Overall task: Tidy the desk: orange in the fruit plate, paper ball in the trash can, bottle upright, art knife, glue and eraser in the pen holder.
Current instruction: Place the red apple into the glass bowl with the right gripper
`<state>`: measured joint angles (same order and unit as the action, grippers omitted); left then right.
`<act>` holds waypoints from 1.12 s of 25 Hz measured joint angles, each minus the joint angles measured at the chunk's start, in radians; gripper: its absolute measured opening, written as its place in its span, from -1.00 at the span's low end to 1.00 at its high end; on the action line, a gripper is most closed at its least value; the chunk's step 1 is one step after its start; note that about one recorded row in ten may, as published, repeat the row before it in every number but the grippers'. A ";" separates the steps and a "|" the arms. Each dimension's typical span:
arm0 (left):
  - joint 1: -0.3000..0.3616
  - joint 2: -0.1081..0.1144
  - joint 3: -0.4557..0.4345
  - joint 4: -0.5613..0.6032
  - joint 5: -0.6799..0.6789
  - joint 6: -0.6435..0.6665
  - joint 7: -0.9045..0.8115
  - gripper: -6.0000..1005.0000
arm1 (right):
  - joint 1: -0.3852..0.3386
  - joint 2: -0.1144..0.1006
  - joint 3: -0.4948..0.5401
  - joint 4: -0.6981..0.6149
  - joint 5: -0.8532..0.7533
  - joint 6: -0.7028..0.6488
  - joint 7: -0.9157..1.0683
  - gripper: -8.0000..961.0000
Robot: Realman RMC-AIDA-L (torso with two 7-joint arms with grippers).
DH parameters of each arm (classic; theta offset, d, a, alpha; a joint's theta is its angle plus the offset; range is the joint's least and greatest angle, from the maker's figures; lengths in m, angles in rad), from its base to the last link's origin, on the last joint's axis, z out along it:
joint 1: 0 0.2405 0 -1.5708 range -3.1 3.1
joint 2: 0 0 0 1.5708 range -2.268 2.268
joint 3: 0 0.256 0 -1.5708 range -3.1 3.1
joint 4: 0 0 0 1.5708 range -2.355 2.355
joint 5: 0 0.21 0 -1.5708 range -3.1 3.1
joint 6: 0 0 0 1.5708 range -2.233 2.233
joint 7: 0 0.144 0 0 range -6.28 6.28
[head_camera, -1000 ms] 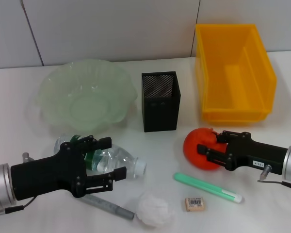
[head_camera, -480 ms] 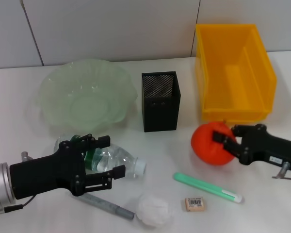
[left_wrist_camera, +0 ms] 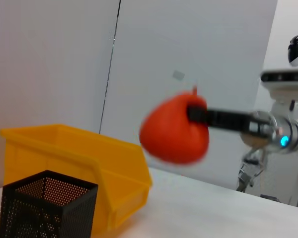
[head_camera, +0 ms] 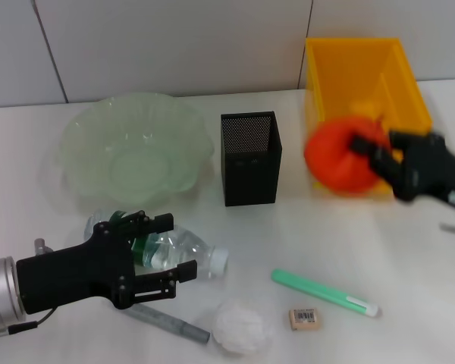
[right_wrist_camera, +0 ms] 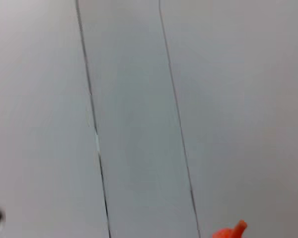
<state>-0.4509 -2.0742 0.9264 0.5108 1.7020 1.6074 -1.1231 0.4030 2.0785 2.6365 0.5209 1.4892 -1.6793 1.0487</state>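
My right gripper [head_camera: 362, 154] is shut on the orange [head_camera: 340, 155] and holds it in the air in front of the yellow trash can [head_camera: 362, 72]; the orange also shows in the left wrist view [left_wrist_camera: 174, 130]. My left gripper [head_camera: 167, 246] is open above the lying bottle [head_camera: 183, 251], near the table's front left. The green fruit plate [head_camera: 133, 149] sits at the back left. The black pen holder [head_camera: 250, 157] stands in the middle. The paper ball [head_camera: 241, 327] and the eraser [head_camera: 304, 318] lie at the front.
A green pen-like stick [head_camera: 323, 293] lies right of the bottle. A grey marker-like stick [head_camera: 167, 321] lies under my left gripper. The wall runs behind the table.
My right gripper has lifted the orange off the table and carried it up and back, toward the yellow trash can. The left arm has barely moved.
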 joint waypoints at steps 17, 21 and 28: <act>0.003 -0.001 0.000 -0.028 -0.004 -0.002 0.021 0.71 | 0.432 -0.013 -0.419 0.021 0.150 0.499 0.247 -0.90; 0.001 0.000 0.000 -0.031 -0.009 -0.002 0.023 0.71 | 0.468 -0.014 -0.607 0.063 0.165 0.632 0.325 -0.90; -0.001 0.000 0.000 -0.031 -0.010 0.000 0.032 0.71 | 0.550 -0.006 -0.769 0.043 0.166 0.767 0.335 -0.90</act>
<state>-0.4524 -2.0739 0.9265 0.4800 1.6917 1.6070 -1.0909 0.9526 2.0724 1.8675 0.5636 1.6548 -0.9127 1.3841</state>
